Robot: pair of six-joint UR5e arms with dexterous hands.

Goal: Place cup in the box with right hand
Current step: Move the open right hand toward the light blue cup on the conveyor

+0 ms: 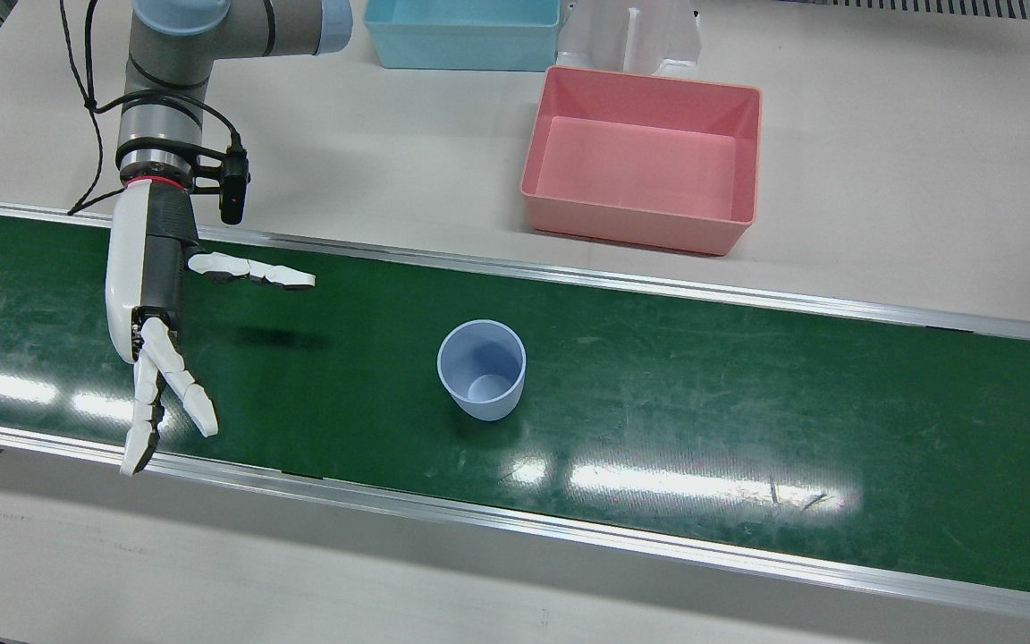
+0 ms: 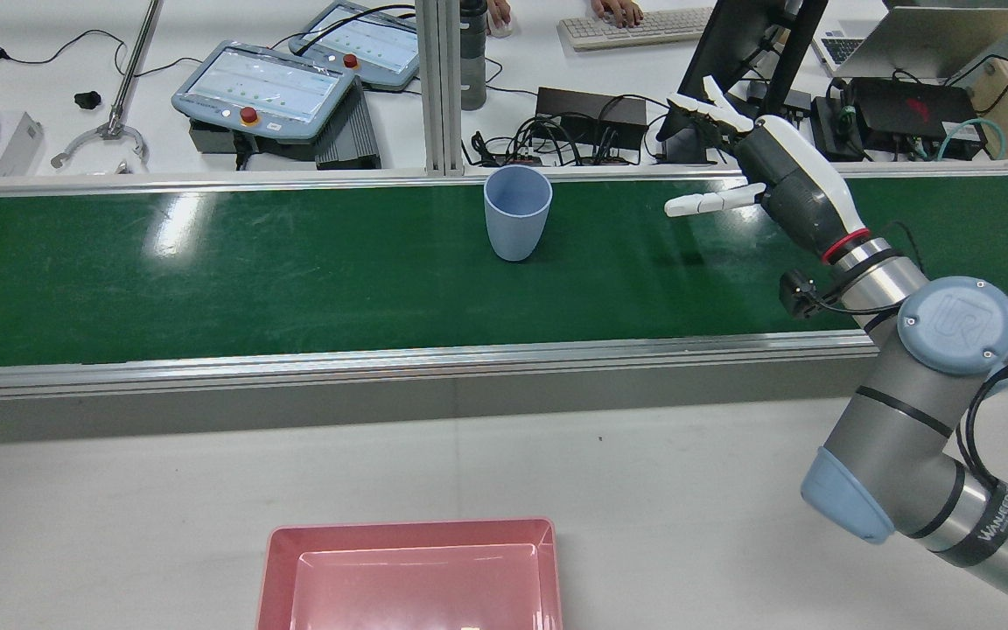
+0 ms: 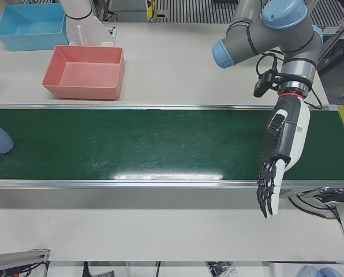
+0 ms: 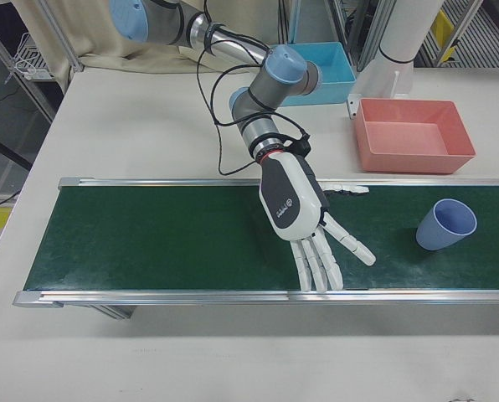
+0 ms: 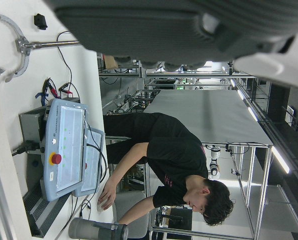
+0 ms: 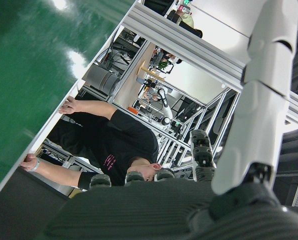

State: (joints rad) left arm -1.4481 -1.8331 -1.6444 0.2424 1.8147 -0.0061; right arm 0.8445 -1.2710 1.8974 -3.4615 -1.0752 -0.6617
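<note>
front view: bare belt [image 1: 747, 420] between right hand [image 1: 153, 309] and cup [image 1: 482, 369]

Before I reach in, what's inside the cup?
Nothing visible: the cup stands upright on the belt, and the front view shows its bare bottom. Part of its inner wall is hidden.

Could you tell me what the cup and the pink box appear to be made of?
The cup: likely matte plastic, a uniform pale blue with thin walls and no glare. The pink box: probably moulded plastic with a slight sheen, an even colour, rounded corners and a thin rim.
</note>
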